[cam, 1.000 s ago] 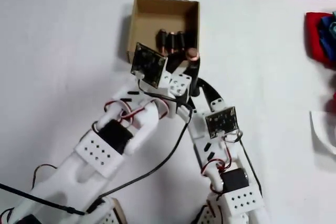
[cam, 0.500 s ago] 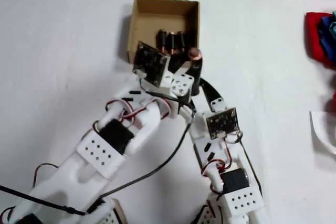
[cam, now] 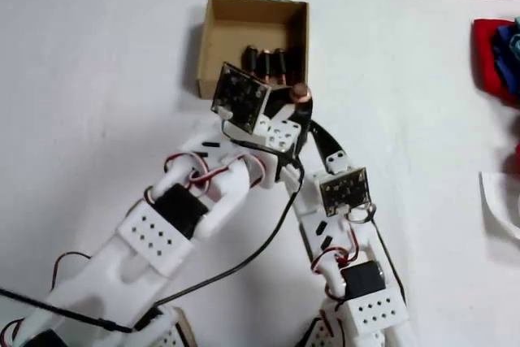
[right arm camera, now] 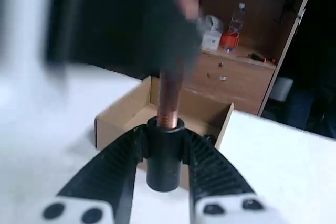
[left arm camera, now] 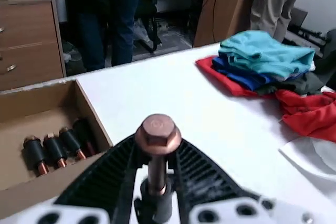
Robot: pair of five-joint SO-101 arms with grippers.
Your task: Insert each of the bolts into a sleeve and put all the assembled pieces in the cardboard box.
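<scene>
Four assembled pieces (left arm camera: 52,150) lie in your cardboard box (cam: 213,30). Left gripper (left arm camera: 157,174) clamps bolt (left arm camera: 157,132), right gripper (right arm camera: 165,148) clamps sleeve (right arm camera: 165,174). Shaft looks partly seated. Left for you: push home, box it.

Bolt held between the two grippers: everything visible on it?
The bolt is copper-coloured metal: flanged hex head, threaded shank. It stands upright, its lower end inside the black sleeve that the right gripper clamps. Fingers of the left gripper grip its shank. It is held beside the cardboard box's near corner.
</scene>
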